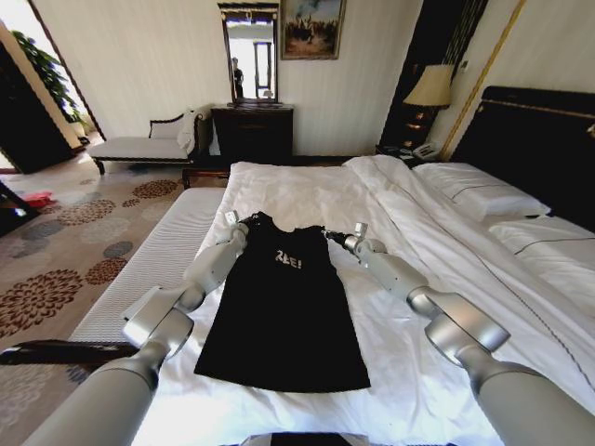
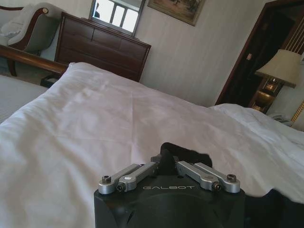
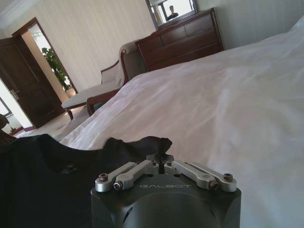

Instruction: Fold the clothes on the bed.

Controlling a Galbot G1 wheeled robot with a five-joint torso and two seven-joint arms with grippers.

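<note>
Head view has us mid-fold: left gripper (image 1: 232,223) and right gripper (image 1: 349,236) clamped tight on the soft black tank top (image 1: 284,307) mid-bed (image 1: 446,279), shoulders at twelve o'clock, next drawn toward six.

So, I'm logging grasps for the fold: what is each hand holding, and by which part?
Both hold the black tank top by its shoulders: the left hand pinches the left shoulder, the right hand the right one.
</note>
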